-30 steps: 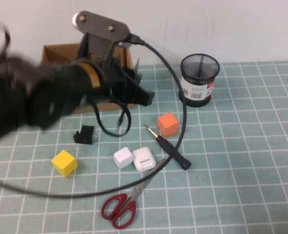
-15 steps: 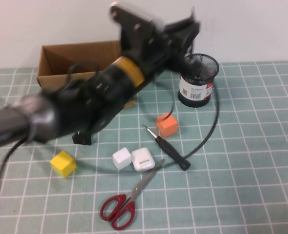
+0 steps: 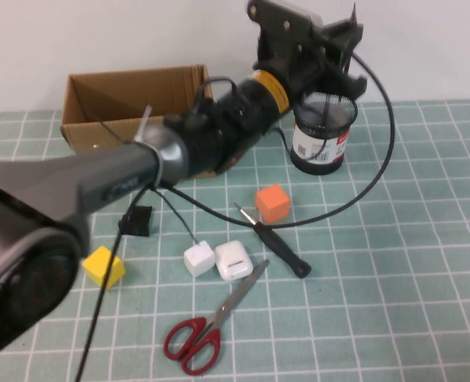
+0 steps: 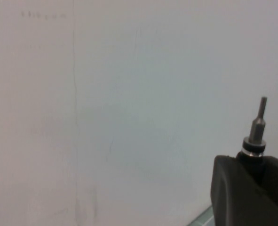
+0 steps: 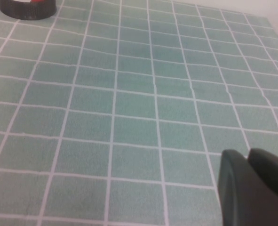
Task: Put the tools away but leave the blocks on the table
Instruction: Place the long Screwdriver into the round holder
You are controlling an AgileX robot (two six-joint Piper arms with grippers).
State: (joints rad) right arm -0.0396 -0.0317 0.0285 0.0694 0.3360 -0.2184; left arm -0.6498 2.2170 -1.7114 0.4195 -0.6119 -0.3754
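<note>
Left gripper [image 3: 347, 36]: top centre-right of high view, above mesh cup [image 3: 324, 130]; clamped on thin rod tool [image 4: 258, 127], only its metal tip visible past the fingers [image 4: 233, 188].
Right gripper [image 5: 251, 186]: closed, well above bare table [image 5: 129, 94]; cut off at frame edge.
Screwdriver [image 3: 273, 242]: centre, beside orange block [image 3: 273, 203].
Scissors [image 3: 207, 322]: lower centre.
White block [image 3: 199, 259], yellow block [image 3: 103, 266]: left of centre.
Box [image 3: 131, 99]: upper left, partly hidden by arm.
</note>
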